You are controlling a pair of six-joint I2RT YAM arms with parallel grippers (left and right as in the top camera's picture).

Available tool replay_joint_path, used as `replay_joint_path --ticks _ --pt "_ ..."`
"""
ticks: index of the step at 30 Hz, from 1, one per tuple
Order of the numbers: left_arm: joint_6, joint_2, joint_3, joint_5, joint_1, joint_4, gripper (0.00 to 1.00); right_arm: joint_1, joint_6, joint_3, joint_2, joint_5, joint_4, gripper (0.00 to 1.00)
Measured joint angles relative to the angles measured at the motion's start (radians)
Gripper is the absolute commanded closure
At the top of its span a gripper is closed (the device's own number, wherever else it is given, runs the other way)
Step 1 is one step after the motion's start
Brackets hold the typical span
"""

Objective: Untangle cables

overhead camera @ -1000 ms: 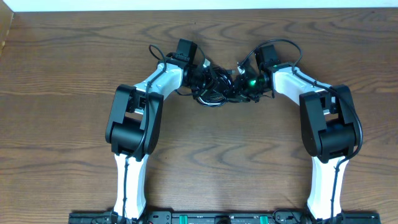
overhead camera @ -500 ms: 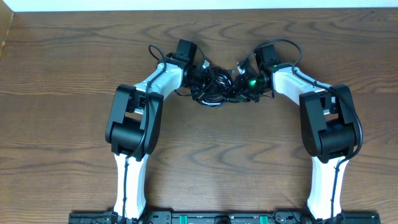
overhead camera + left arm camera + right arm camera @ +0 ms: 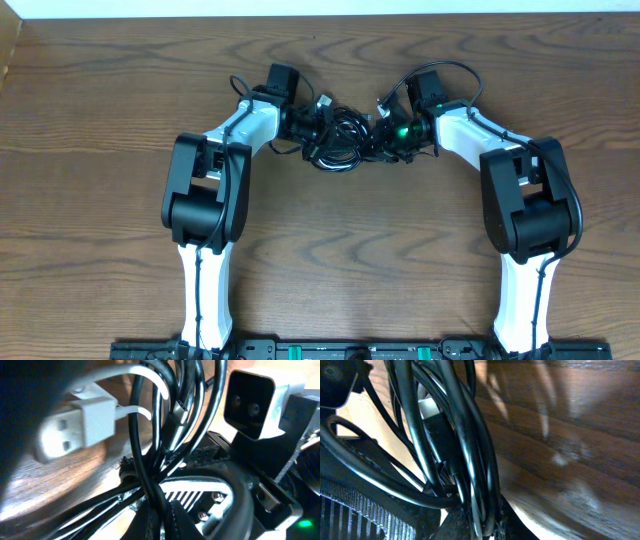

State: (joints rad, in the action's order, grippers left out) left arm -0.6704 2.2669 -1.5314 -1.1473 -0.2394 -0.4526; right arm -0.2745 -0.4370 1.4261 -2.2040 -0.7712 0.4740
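Glossy black cables [image 3: 340, 142] with blocky white plug [image 3: 75, 425], looped, seemingly clamped by left gripper [image 3: 311, 122] and right gripper [image 3: 385, 133]

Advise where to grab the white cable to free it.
Probably best at the white plug, jaws across its boxy housing. It sticks out left of the black cables in the left wrist view, so come from that open side; its cord is threaded through them.

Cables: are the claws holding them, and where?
Both hold the tangled cables: the left claw grips the bundle's right side, as does the right claw.
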Motion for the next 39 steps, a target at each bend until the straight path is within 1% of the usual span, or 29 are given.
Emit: replay_joint_path --ticks 5,11,23,25,27,29,32,36,39 --pt "0.006 0.005 0.003 -0.053 0.006 0.02 0.93 0.0 0.0 0.002 0.002 -0.009 0.0 0.89" --pt "-0.009 0.015 0.008 -0.134 0.02 0.089 0.93 0.003 0.0 0.013 0.014 -0.01 -0.003 0.88" --pt "-0.048 0.017 0.011 -0.212 0.049 0.098 0.93 0.001 0.0 0.021 0.021 -0.024 -0.01 0.89" --pt "-0.056 0.017 0.011 -0.218 0.053 0.099 0.93 0.001 0.0 0.021 0.021 -0.009 -0.006 0.89" --pt "-0.062 0.014 0.011 -0.264 0.066 0.102 0.93 -0.002 -0.003 0.014 0.019 0.044 0.01 0.89" --pt "-0.063 0.002 0.011 -0.308 0.08 0.101 0.93 0.001 -0.006 0.003 0.01 0.09 0.018 0.89" --pt "-0.066 -0.045 0.01 -0.354 0.101 0.102 0.93 0.014 -0.011 0.0 0.007 0.091 0.019 0.88" --pt "-0.06 -0.106 0.004 -0.384 0.109 0.107 0.93 0.02 -0.011 0.0 0.007 0.091 0.018 0.87" --pt "-0.038 -0.12 -0.006 -0.389 0.105 0.098 0.93 0.02 -0.011 0.0 0.007 0.091 0.018 0.87"
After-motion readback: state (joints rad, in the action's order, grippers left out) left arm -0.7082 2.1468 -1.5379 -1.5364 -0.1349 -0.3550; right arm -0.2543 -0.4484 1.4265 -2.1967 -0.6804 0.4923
